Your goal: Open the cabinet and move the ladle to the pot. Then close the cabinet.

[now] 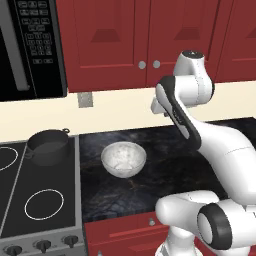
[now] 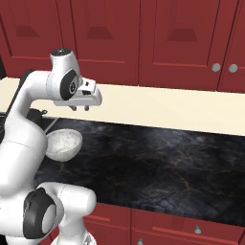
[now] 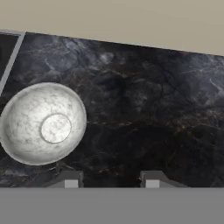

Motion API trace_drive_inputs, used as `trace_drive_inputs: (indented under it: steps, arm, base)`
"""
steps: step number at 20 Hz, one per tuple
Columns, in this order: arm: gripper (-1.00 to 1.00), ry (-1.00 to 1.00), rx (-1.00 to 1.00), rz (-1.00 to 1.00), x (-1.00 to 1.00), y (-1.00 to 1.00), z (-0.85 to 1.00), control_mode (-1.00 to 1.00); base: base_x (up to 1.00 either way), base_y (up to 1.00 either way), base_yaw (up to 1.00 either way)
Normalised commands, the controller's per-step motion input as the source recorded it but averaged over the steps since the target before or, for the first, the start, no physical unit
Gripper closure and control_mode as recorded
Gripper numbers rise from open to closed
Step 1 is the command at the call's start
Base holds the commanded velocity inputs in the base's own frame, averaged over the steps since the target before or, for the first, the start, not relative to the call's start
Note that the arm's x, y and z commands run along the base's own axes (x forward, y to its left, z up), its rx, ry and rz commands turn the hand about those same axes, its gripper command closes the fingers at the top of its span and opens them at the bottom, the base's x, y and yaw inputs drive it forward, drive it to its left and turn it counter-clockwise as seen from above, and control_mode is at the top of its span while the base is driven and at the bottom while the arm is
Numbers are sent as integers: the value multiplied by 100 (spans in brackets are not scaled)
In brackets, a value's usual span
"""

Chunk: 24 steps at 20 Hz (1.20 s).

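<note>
The dark red cabinet (image 1: 125, 35) hangs on the wall above the counter. Both its doors are shut, and the two silver knobs (image 1: 149, 64) sit side by side at the centre seam. The ladle is out of view. On the back right burner of the stove stands the dark grey pot (image 1: 47, 146). My gripper (image 2: 80, 108) hovers above the black counter and points straight down, well below the cabinet doors. In the hand view the gripper (image 3: 109, 181) is open, its two fingertips (image 3: 70, 179) stand apart, and nothing is between them.
A pale speckled bowl (image 1: 123, 159) sits on the black stone counter (image 1: 170, 170) just right of the stove (image 1: 40, 200); it is also below and left of my hand as the bowl (image 3: 43, 124). A black microwave (image 1: 30, 45) hangs at the upper left. Red drawer fronts (image 2: 191, 225) run under the counter edge.
</note>
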Motion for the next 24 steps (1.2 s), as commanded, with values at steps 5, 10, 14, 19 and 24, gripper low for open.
trace_drive_inputs:
  steps: [5, 10, 14, 19, 24]
  arm:
    - [-100, -3, -1, 0, -10, 6, 0, -100]
    - [-100, -14, -6, 0, -31, 8, 3, -100]
    - [-100, -18, -1, 0, -19, 4, 28, -100]
    - [-100, -17, 0, 0, 0, 14, 40, -100]
    - [-100, -16, 0, 0, 0, 18, 42, -100]
  base:
    - [0, 0, 0]
    - [0, 0, 0]
    - [0, 0, 0]
    - [0, 0, 0]
    - [0, 0, 0]
